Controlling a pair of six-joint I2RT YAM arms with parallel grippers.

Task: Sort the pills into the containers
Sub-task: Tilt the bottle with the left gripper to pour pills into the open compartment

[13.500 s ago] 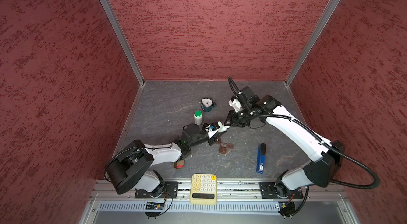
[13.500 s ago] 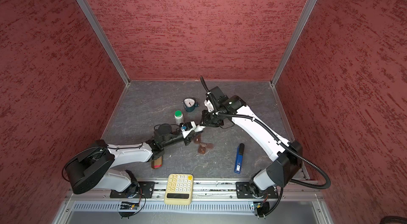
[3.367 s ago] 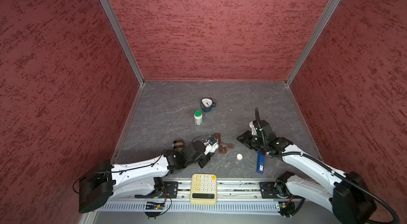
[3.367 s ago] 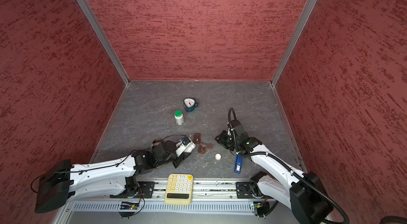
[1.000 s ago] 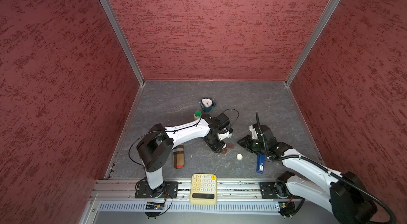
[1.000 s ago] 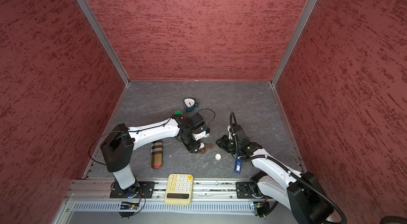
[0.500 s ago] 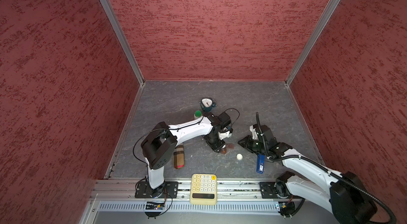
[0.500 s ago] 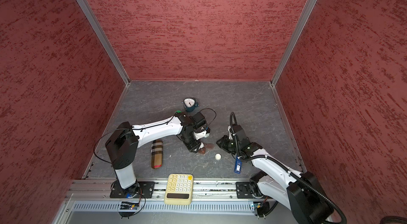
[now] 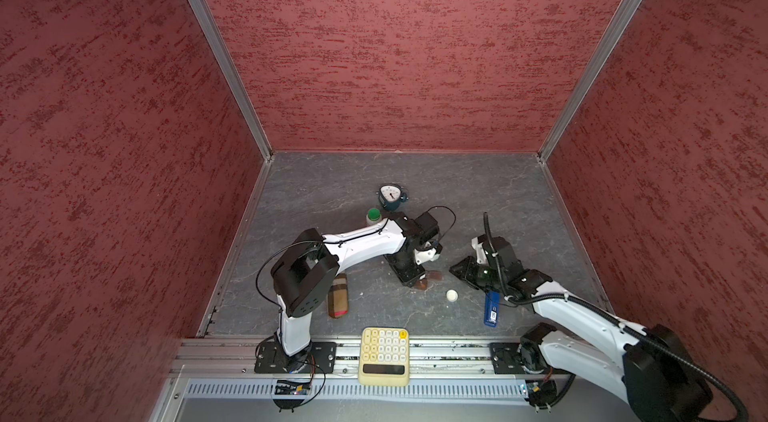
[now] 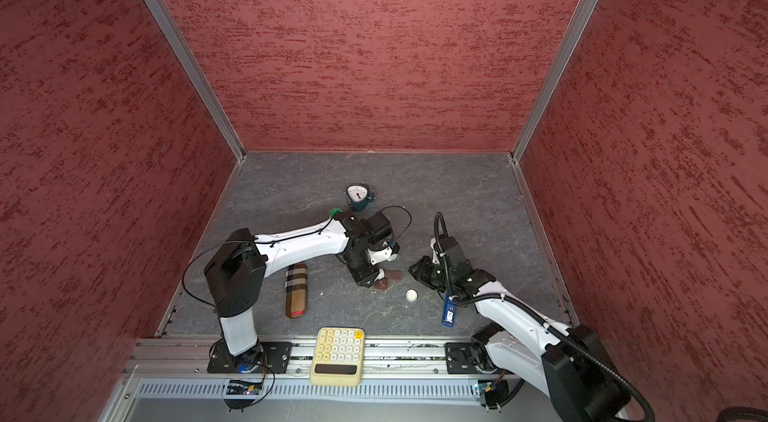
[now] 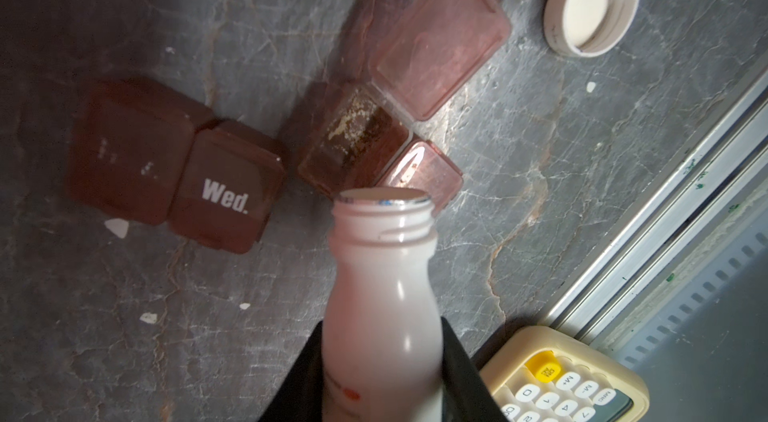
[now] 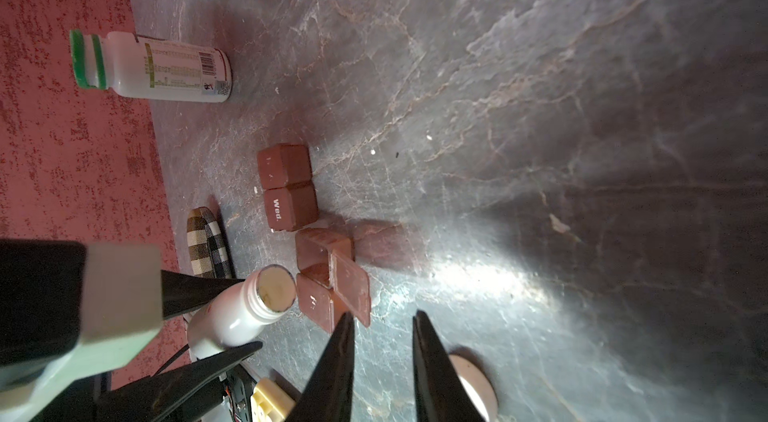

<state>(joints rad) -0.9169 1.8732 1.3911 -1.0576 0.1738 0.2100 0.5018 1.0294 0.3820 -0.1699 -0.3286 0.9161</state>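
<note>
The left gripper is clamping the uncapped bottle, its mouth at the open pill box edge; the right gripper, slightly parted, is holding nothing at its 3 o'clock; the floor at 12 o'clock is lying bare.

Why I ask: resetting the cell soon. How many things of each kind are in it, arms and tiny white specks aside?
Bottles: 2 (green-capped bottle, open white bottle)
Bottle cap: 1
Pill-box pieces: 2 (closed piece, open piece)
Calculator: 1
Plaid pouch: 1
Blue stick: 1
Teal dial: 1
Total: 9
</note>
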